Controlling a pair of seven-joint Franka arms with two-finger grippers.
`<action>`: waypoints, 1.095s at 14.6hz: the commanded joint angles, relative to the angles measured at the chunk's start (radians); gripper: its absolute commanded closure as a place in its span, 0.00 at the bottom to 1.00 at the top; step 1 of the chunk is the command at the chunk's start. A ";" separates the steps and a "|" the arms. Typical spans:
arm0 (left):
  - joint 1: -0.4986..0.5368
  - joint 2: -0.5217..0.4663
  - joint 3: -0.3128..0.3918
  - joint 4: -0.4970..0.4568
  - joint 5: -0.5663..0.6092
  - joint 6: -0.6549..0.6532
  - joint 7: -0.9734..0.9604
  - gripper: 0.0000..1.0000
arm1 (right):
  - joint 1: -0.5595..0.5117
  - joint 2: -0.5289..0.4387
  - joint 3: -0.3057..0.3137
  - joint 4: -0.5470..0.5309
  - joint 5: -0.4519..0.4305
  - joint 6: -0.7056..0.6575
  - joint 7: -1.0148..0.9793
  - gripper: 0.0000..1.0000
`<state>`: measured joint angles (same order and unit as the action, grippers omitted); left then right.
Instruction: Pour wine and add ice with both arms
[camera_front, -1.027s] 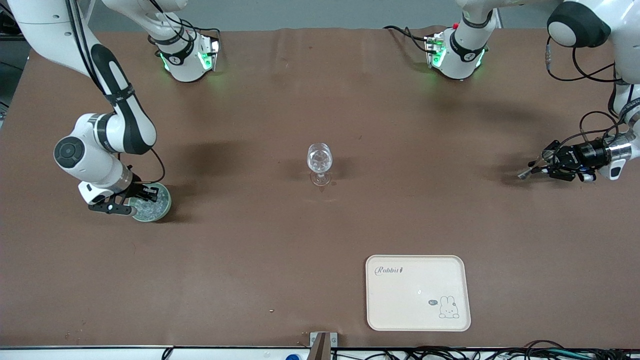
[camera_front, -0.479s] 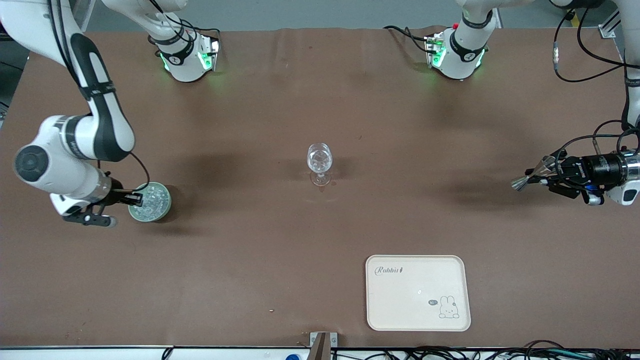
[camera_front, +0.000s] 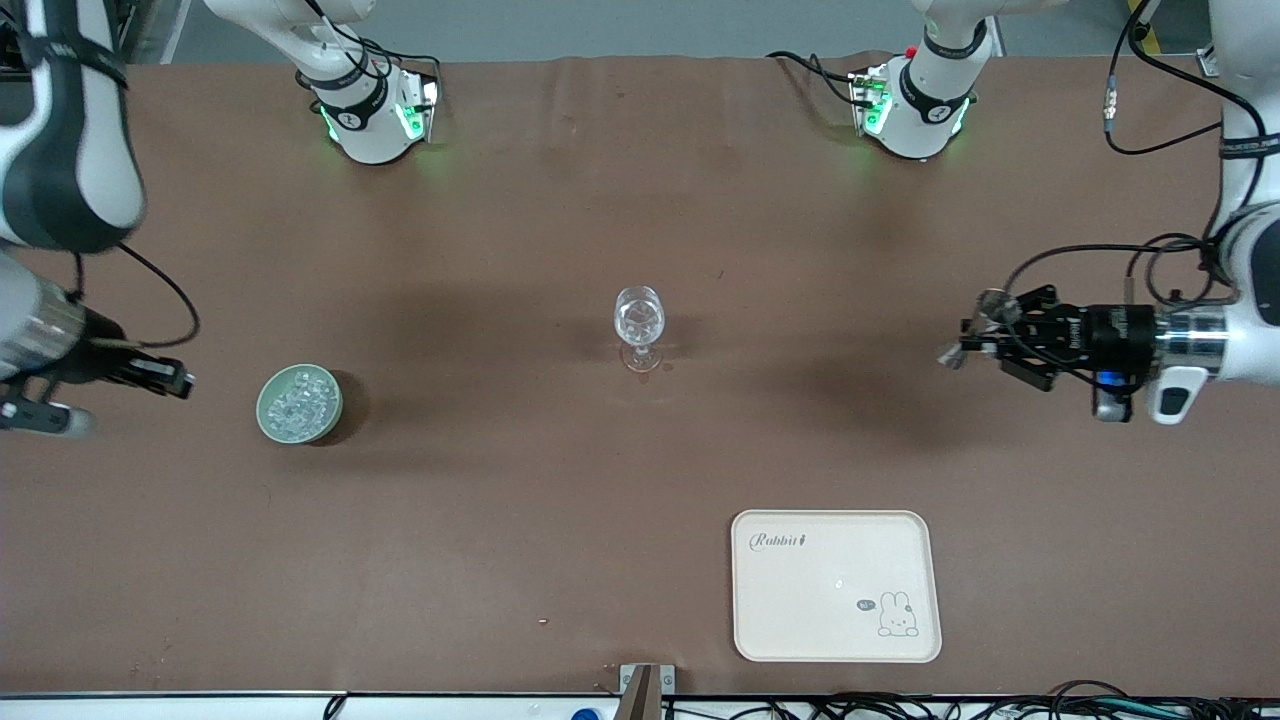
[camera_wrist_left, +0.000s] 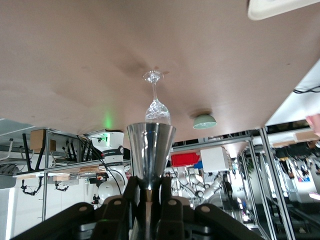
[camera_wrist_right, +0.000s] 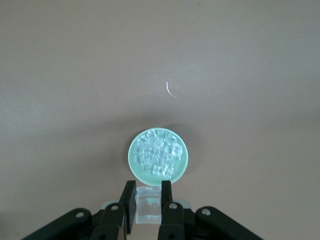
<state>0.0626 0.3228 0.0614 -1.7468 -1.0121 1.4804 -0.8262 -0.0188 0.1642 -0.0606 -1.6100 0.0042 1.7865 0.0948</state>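
- At the front view's left edge, the right end effector (camera_front: 165, 378) has pulled off the ice (camera_front: 298, 401) bowl (camera_front: 266, 420), gripping a clear cube; the left end effector (camera_front: 985, 330) has advanced toward the wine glass (camera_front: 639, 325).
- Left wrist: it is clenched on a steel jigger (camera_wrist_left: 150, 155).
- Right wrist: the cube (camera_wrist_right: 148, 206) sits between the fingers; dropping it in the glass likely comes next.

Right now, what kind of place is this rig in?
Likely a robotics lab: two arms bolted to a brown-covered table, metal shelving and another robot visible in the left wrist view, staged props such as a wine glass and bowl of ice.

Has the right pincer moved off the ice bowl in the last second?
Yes. The right pincer, shut on an ice cube, has pulled off the green bowl toward the right arm's end of the table.
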 joint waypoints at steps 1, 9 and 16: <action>0.013 -0.105 -0.108 -0.114 0.020 0.119 -0.092 0.99 | -0.018 -0.038 0.004 0.114 -0.001 -0.163 0.005 1.00; 0.013 -0.117 -0.483 -0.200 0.021 0.558 -0.373 0.99 | -0.018 -0.064 0.007 0.234 0.002 -0.352 0.003 1.00; 0.003 -0.024 -0.744 -0.224 0.304 0.932 -0.644 0.99 | -0.052 -0.068 0.030 0.234 0.013 -0.354 0.003 0.99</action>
<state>0.0568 0.2570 -0.6308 -1.9808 -0.8161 2.3409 -1.3741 -0.0524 0.1020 -0.0536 -1.3796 0.0065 1.4411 0.0942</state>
